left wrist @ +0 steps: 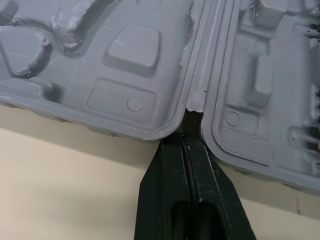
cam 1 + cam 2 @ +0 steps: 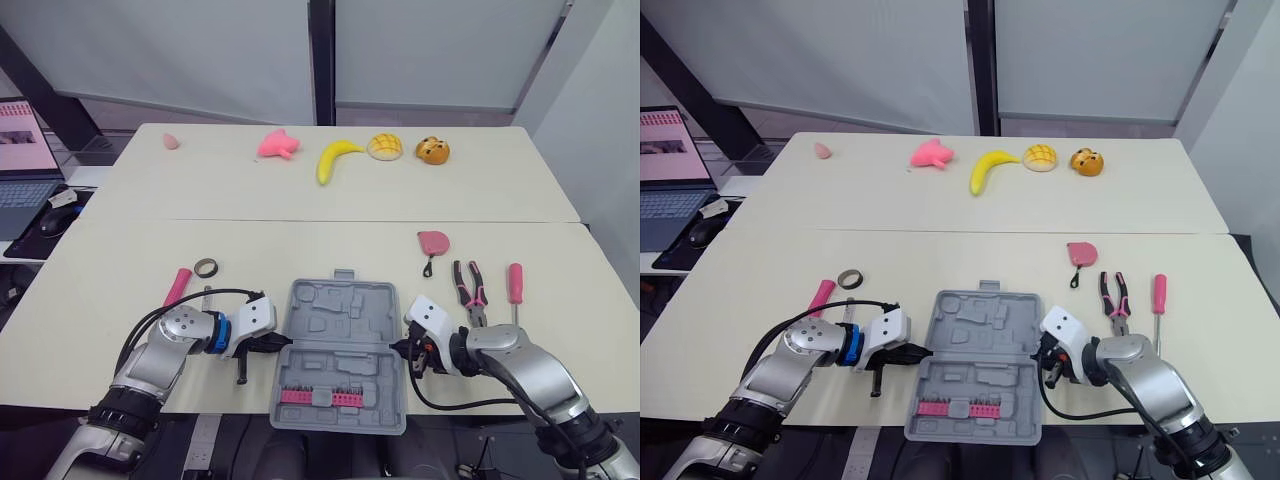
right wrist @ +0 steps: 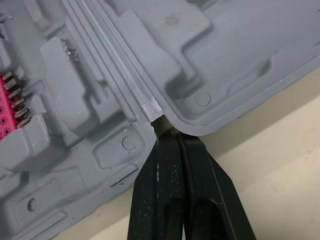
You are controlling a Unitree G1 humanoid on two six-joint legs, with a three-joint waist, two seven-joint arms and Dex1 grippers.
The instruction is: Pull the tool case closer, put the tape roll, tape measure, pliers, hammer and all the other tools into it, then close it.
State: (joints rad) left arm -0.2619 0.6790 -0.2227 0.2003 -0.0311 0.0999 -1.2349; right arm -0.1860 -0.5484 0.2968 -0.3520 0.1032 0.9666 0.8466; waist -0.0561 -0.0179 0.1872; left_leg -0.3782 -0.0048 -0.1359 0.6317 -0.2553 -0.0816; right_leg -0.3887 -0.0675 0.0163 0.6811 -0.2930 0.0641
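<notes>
Left gripper point(image 2: 278, 344) and right gripper point(image 2: 400, 349) are clenched, tips tucked against the hinge ends of the open tool case point(image 2: 340, 350) at the counter's point(image 2: 120, 300) near edge; it looks like stiff, light, slippery plastic, so that rigid hinge line seems the safest hold.

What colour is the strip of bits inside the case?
The bit strip is pink, clearest in the left eye view.
</notes>
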